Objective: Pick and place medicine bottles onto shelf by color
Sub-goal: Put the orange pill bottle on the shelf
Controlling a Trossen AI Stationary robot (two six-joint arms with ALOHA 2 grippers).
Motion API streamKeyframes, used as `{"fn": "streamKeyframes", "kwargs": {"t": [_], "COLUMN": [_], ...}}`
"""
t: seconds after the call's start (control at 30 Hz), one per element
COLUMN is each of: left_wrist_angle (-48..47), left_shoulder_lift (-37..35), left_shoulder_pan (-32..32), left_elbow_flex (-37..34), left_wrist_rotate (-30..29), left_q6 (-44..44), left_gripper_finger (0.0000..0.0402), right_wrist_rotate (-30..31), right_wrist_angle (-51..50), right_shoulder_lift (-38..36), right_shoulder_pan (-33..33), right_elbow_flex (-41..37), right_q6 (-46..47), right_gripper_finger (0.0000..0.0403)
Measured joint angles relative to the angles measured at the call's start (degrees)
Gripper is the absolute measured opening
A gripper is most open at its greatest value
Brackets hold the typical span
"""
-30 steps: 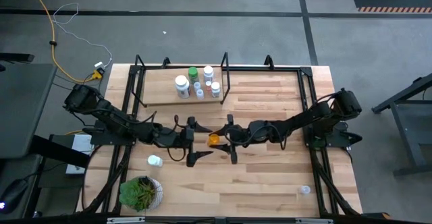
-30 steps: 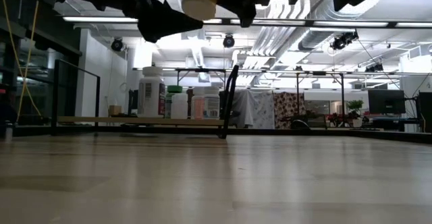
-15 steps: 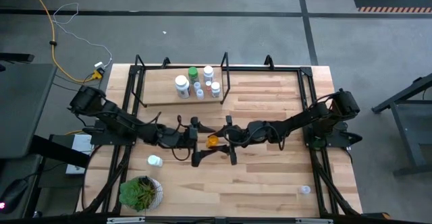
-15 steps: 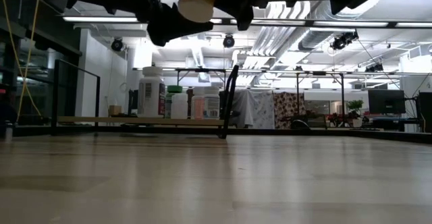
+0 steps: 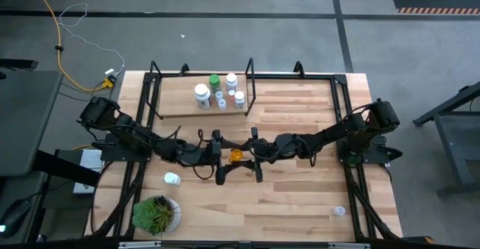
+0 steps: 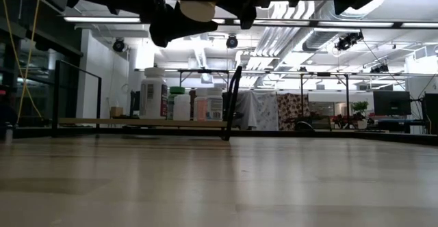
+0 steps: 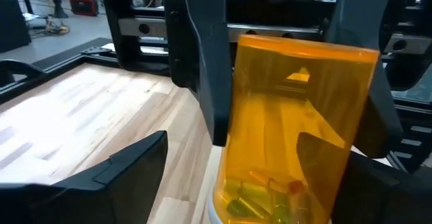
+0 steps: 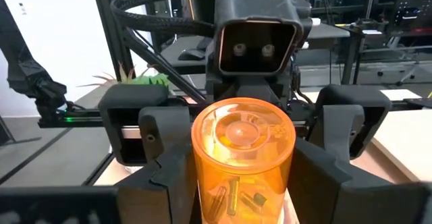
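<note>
An orange medicine bottle (image 5: 236, 156) hangs above the table's middle with its white cap (image 6: 196, 9) down and pills lying at the cap end. My right gripper (image 5: 246, 157) is shut on it from the table's right. My left gripper (image 5: 223, 157) faces it from the left, open, with one finger on each side of the bottle (image 7: 290, 129); whether either finger touches it, I cannot tell. Several bottles (image 5: 217, 91), white and one green, stand on the shelf (image 5: 176, 108) at the far edge. A white bottle (image 5: 172, 178) lies on the table near the left arm. My right gripper pinches the orange bottle's side wall (image 8: 202, 177) between its two fingers (image 7: 199, 62), one on each opposite side. The fingers come in level from the table's right. The bottle stands upright but inverted, cap down, lifted clear of the table.
A potted plant (image 5: 156, 213) sits at the near left corner. A small clear bottle (image 5: 339, 211) lies near the front right. The shelf's black posts (image 5: 250, 84) rise at the far edge. Bare wood lies between the arms and the shelf.
My left gripper has moved toward the table's right, up to the orange bottle, so its fingers now stand on either side of it. The right gripper and the bottle have kept still.
</note>
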Motion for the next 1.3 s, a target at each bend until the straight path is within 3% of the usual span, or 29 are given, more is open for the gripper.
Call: {"fn": "streamKeyframes", "kwargs": {"t": [0.67,1.07,1.3], "left_wrist_angle": [2.4,2.4,2.4], "left_shoulder_lift": [0.0,0.0,0.0], "left_shoulder_pan": [0.0,0.0,0.0], "left_elbow_flex": [0.0,0.0,0.0], "left_wrist_rotate": [-0.6,-0.7,-1.2], "left_q6": [0.5,0.4,0.2], "left_gripper_finger": [0.0315,0.0235,0.0202], "right_wrist_rotate": [-0.2,0.3,4.6], "right_wrist_angle": [0.5,0.4,0.3], "right_shoulder_lift": [0.0,0.0,0.0], "right_shoulder_pan": [0.0,-0.1,0.0], "right_elbow_flex": [0.0,0.0,0.0], "right_q6": [0.0,0.0,2.9], "right_gripper_finger": [0.0179,0.0179,0.0179]}}
